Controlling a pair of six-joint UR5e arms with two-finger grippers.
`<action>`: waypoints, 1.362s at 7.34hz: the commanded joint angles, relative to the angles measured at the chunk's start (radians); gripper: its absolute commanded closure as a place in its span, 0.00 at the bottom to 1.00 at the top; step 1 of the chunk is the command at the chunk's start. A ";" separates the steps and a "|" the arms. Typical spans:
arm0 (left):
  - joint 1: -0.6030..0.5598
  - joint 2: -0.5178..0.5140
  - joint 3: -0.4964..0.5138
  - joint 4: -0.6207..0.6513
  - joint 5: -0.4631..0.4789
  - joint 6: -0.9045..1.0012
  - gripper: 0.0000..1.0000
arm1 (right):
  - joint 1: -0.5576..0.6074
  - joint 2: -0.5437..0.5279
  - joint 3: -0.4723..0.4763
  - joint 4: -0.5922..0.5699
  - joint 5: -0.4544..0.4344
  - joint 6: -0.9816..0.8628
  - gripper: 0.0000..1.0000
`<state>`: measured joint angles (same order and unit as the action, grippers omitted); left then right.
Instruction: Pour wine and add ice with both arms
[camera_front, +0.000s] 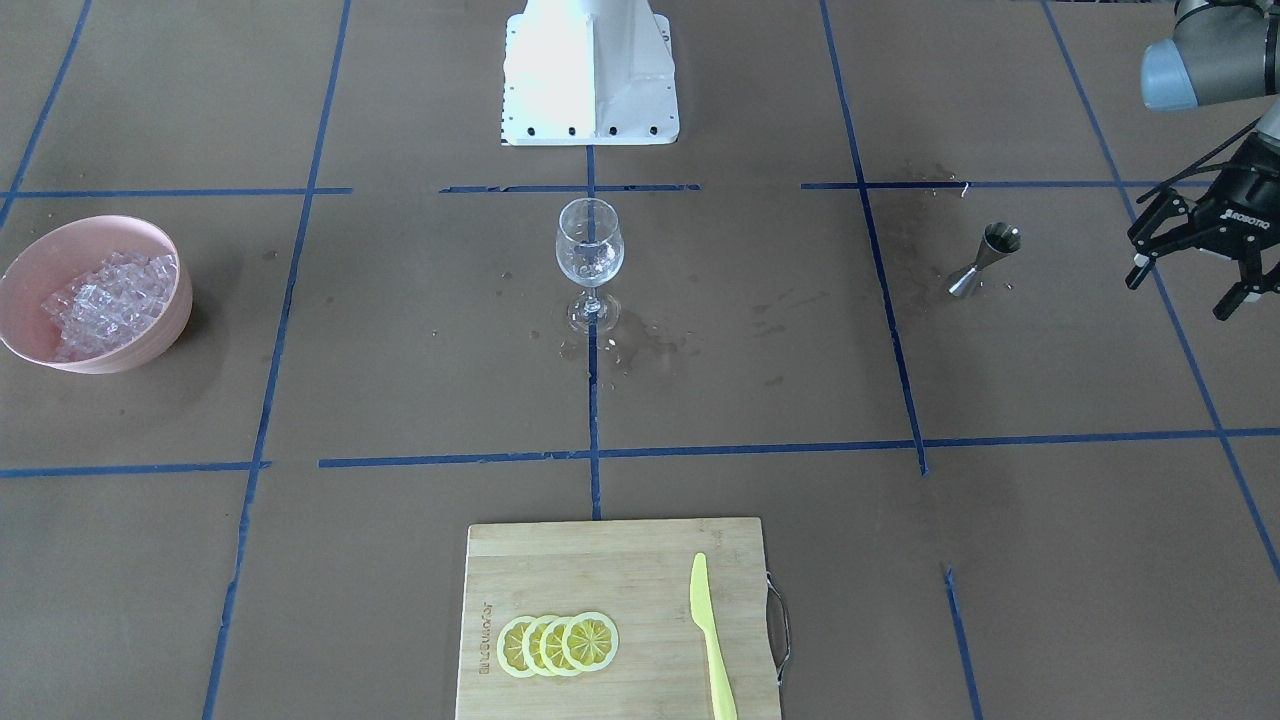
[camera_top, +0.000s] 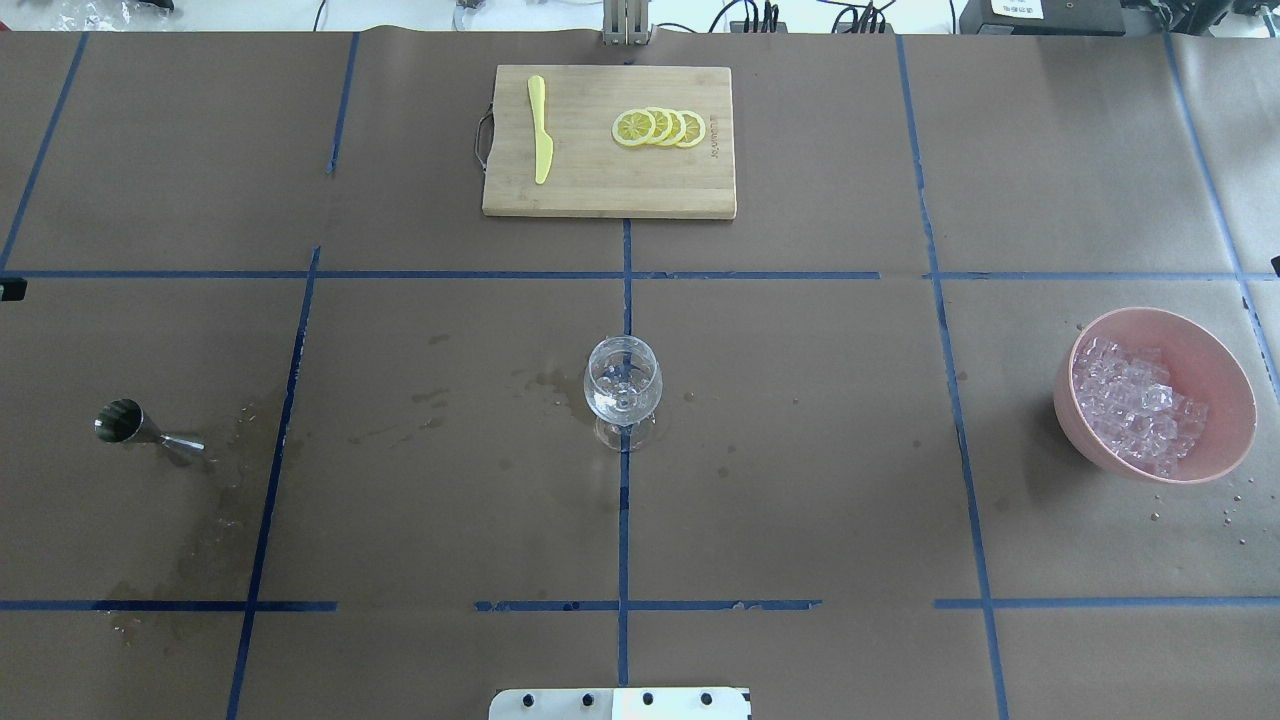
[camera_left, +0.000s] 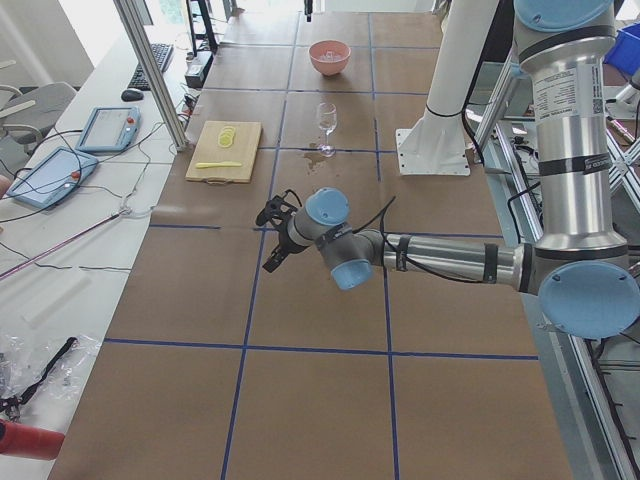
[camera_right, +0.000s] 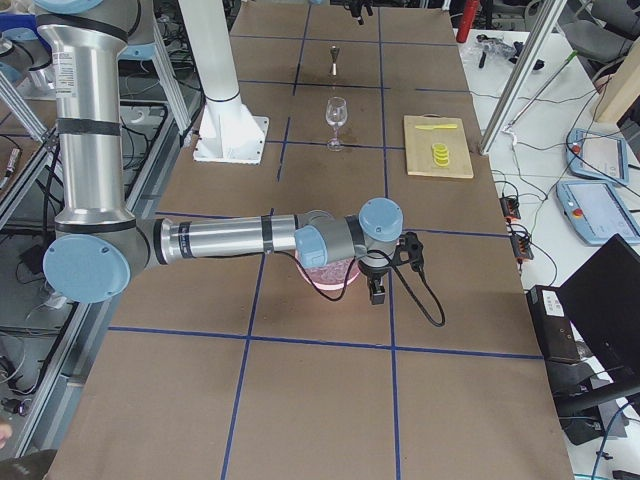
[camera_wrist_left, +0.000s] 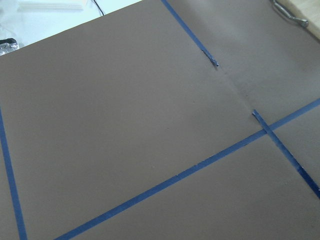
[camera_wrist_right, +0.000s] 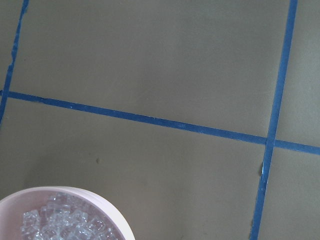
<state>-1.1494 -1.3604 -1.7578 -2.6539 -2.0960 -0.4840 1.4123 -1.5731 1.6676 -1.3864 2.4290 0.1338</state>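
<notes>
While nothing is gripped, the front-facing view shows the left gripper (camera_front: 1185, 290) hanging above the bench (camera_front: 400, 380) with its fingers spread wide and empty. The jigger (camera_front: 985, 262) stands upright, apart from those fingers, between them and the wine glass (camera_front: 590, 262). I judge that this line lets the left arm carry the measure straight on to the glass. A little clear wine (camera_front: 590, 272) seems to sit low in the glass, and damp marks ring its foot. Whether the jigger holds any I cannot tell. The pink bowl (camera_front: 95, 295) of ice (camera_front: 110, 300) sits well beyond the glass from these fingers, on the other arm's side.

From overhead no arm shows. Jigger, glass and bowl stand in a row, and the cutting board (camera_top: 608, 190) with lemon slices (camera_top: 660, 127) and knife (camera_top: 540, 130) lies beyond them, probably to stay out of the way of the pouring.

The left side view has the left fingers pointing away from the robot.

The right side view sets the right gripper (camera_right: 385, 280) just beside the bowl, which is half hidden under the wrist. That looks like readiness for the ice, and its fingers are wide open.

The left wrist camera sees mostly bare bench and blue tape (camera_wrist_left: 165, 182), with no fingers.

The right wrist camera catches the bowl's rim and ice in its lower corner. The fingers themselves are out of frame.
</notes>
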 joint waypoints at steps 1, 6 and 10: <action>0.098 0.076 -0.003 -0.213 0.026 -0.086 0.00 | -0.013 0.001 -0.003 0.001 -0.002 0.000 0.00; 0.400 0.153 -0.016 -0.408 0.336 -0.269 0.00 | -0.015 0.007 -0.003 0.003 -0.001 0.000 0.00; 0.571 0.240 -0.052 -0.428 0.500 -0.373 0.00 | -0.015 0.007 -0.003 0.003 -0.001 0.000 0.00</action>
<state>-0.6132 -1.1621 -1.8015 -3.0658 -1.6568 -0.8325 1.3975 -1.5663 1.6644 -1.3837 2.4283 0.1335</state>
